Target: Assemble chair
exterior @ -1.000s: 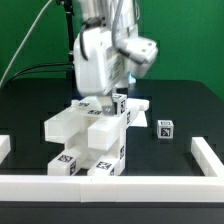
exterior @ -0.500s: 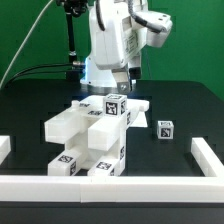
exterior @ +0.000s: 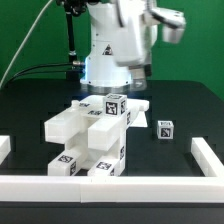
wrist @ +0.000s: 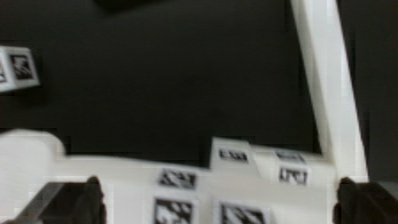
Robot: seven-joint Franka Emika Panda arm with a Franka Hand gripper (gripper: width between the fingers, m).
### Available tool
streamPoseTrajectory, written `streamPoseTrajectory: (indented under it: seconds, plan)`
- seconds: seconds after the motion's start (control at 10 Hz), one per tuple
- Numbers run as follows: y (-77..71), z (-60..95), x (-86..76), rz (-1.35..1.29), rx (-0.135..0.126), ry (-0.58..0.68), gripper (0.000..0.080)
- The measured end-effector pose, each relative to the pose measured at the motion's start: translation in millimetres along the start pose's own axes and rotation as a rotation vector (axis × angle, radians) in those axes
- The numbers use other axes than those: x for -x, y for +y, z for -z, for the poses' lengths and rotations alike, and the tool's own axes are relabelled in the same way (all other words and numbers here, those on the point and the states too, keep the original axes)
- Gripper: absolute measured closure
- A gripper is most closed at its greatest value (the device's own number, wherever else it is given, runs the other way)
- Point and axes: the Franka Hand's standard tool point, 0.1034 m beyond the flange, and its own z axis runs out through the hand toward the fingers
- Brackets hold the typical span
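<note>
The chair (exterior: 92, 135) stands mid-table as a stack of chunky white parts with black-and-white tags, with a tagged cube (exterior: 116, 104) on top. A loose small tagged cube (exterior: 165, 128) lies on the black table to the exterior view's right; it also shows in the wrist view (wrist: 15, 68). My gripper (exterior: 121, 86) hangs just above the chair's top, touching nothing. In the wrist view the gripper (wrist: 217, 203) is open, its fingers (wrist: 71, 203) wide apart and empty over a white tagged surface (wrist: 231, 185). I cannot tell which part that surface is.
Long plain white border bars run along the table's front (exterior: 110, 182) and sides (exterior: 206, 154); one shows in the wrist view (wrist: 329, 90). A flat white board (exterior: 139, 103) lies behind the chair. A green backdrop and a cable are at the back.
The arm has risen and swung toward the exterior view's right, lifting the gripper off the chair's top cube. The chair and the loose cube have not moved.
</note>
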Motion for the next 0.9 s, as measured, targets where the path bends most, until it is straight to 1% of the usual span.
streamPoseTrajectory:
  seconds: [0.1,0.2,0.3,0.5,0.6,0.7,0.9]
  plan:
    - [12.2,-0.3,11.6,0.053,0.012,0.001,0.0150]
    - [14.9,-0.3,15.6,0.120,0.022,-0.001,0.0150]
    - [13.5,-1.6,12.6,0.198,0.022,0.000,0.0150]
    - [14.0,-2.1,13.2,0.340,0.023,-0.002,0.0150]
    - [16.6,-3.7,14.2,0.425,0.020,0.000,0.0150]
    - [36.3,-13.3,18.7,0.507,0.019,0.007,0.0150]
    - [78.4,-30.4,19.8,0.626,0.056,0.012,0.0150]
